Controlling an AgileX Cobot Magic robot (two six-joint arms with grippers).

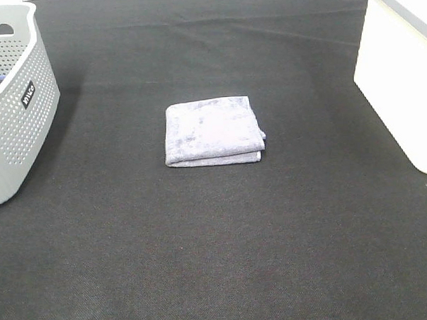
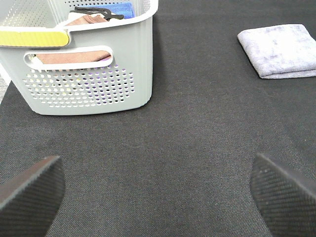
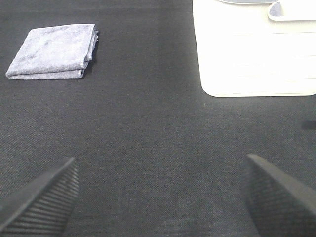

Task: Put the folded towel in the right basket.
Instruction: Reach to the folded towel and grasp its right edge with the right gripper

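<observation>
A folded lavender-grey towel (image 1: pixel 213 130) lies flat on the black mat in the middle of the exterior high view. It also shows in the left wrist view (image 2: pixel 280 50) and in the right wrist view (image 3: pixel 54 51). The right basket (image 1: pixel 401 74) is white and stands at the right edge; the right wrist view shows its wall (image 3: pixel 254 54). Neither arm shows in the exterior high view. My left gripper (image 2: pixel 158 190) is open and empty over bare mat. My right gripper (image 3: pixel 160 190) is open and empty, well short of the towel and the white basket.
A grey perforated basket (image 1: pixel 12 98) stands at the left edge; in the left wrist view (image 2: pixel 84 64) it holds several cloths and a dark hanger. The black mat (image 1: pixel 218 259) covers the whole work surface.
</observation>
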